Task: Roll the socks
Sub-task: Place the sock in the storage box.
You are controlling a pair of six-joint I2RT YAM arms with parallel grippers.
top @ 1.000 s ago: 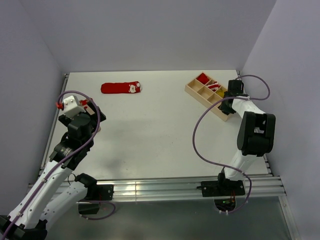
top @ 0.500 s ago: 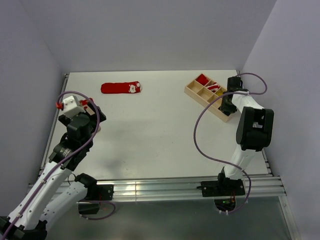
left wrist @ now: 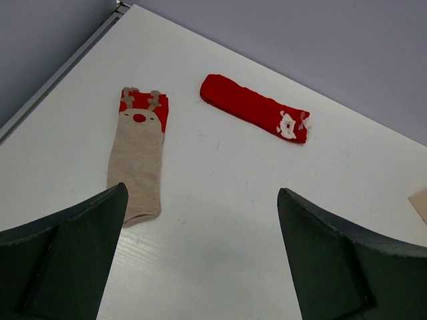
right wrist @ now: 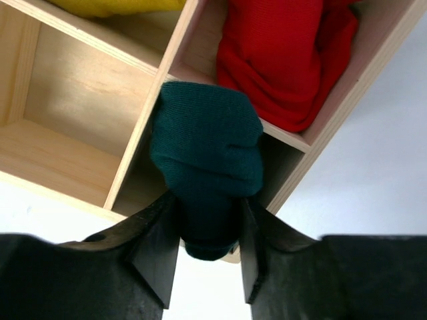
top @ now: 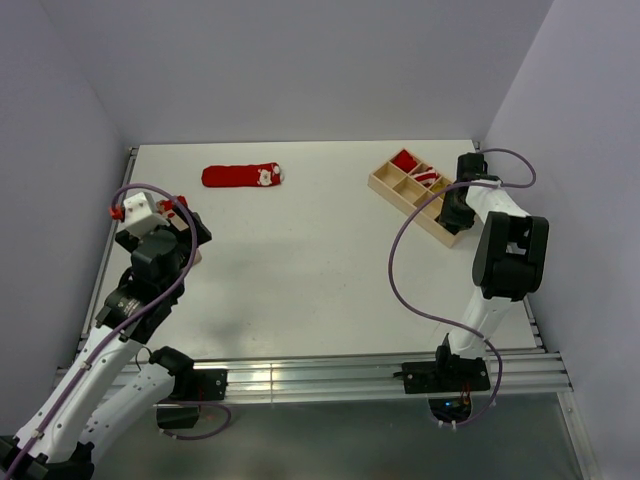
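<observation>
R gripper (right wrist: pixel 205 230) clamped on rolled dark green knit sock (right wrist: pixel 203 150) at a compartment of pale wooden divided box (right wrist: pixel 73 100), beside rolled red sock (right wrist: pixel 280 60). L gripper (left wrist: pixel 201 220) wide open, holding nothing, above white table (left wrist: pixel 220 173); flat beige sock w/ red cuff (left wrist: pixel 138 157) and flat red sock (left wrist: pixel 253 108) lie apart there.

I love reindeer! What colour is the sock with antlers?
The reindeer sock is beige with a red cuff, clearest in the left wrist view.

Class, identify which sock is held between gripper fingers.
The dark green sock, pinched by the right gripper; the flat red sock and beige sock lie on the table.
</observation>
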